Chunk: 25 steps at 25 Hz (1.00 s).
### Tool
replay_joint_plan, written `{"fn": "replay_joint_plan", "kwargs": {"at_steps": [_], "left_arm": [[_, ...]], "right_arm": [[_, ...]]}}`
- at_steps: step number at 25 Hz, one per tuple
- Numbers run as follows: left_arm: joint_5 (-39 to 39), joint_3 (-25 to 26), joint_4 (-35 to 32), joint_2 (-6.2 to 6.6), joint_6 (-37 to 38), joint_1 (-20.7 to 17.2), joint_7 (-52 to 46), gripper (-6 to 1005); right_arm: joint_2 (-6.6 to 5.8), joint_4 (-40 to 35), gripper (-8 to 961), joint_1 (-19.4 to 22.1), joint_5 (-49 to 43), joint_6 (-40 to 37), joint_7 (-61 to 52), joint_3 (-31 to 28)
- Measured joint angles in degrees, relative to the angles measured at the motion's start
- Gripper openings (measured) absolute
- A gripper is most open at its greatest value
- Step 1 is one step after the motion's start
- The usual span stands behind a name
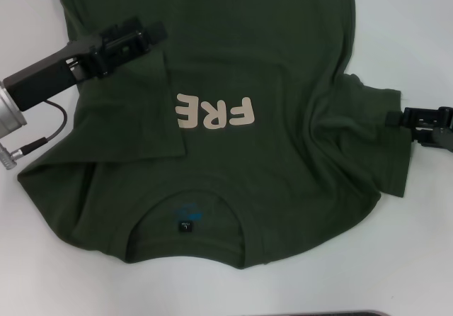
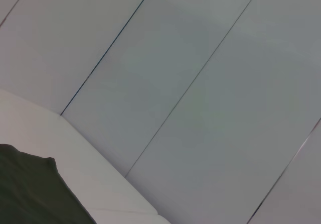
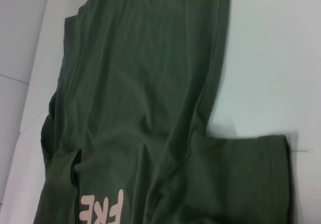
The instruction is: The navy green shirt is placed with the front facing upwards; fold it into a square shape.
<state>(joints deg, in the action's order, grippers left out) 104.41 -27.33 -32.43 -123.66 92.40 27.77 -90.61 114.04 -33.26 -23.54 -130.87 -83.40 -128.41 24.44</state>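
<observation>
Black and boxy, the left gripper (image 1: 157, 31) lies over the shirt's left side, its tip at the upper edge of a flap of cloth folded in across the chest. It is open, not clamped on that folded edge, though the fingers blend into the dark fabric. The flap covers the end of the cream lettering (image 1: 214, 112), so only "FRE" reads, upside down in the head view.

The right gripper (image 1: 398, 118) sits at the outer hem of the shirt's right sleeve (image 1: 388, 153), touching or just at the cloth; whether it grips the hem or rests loose I cannot tell.

The navy green shirt (image 1: 283, 61) lies front up on the white table (image 1: 417, 40), collar toward the robot, with the small black neck tag (image 1: 185, 225) showing inside the neckline and the body running away out of the top of the head view. The right wrist view shows the long body with soft creases and the right sleeve spread flat on the table. The left wrist view shows mostly a pale panelled wall (image 2: 200, 83) and a dark corner of cloth.
</observation>
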Motion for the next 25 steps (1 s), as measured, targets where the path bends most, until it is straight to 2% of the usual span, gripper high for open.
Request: {"fn": "replay_joint_plan", "kwargs": {"at_steps": [8,13,19,25], "left_arm": [[0.0,0.0,-0.1,0.09,0.0,-0.3,0.1,874],[-0.2,0.0,-0.2,0.17,0.0,-0.6,0.1,873],[-0.1,0.1,0.0,0.18,-0.6,-0.6,0.1,873],[-0.2,0.1,0.0,0.18,-0.7,-0.6,0.1,873]], "right_arm": [[0.11,1.5,639,-0.2,0.0,2.3,0.0,0.1],[0.19,1.5,393,-0.2,0.0,2.4,0.0,0.2],[0.21,1.2,165,-0.2,0.9,1.0,0.9,-0.7],[0.0,0.8,55,-0.2,4.6,-2.3,2.0,-1.3]]}}
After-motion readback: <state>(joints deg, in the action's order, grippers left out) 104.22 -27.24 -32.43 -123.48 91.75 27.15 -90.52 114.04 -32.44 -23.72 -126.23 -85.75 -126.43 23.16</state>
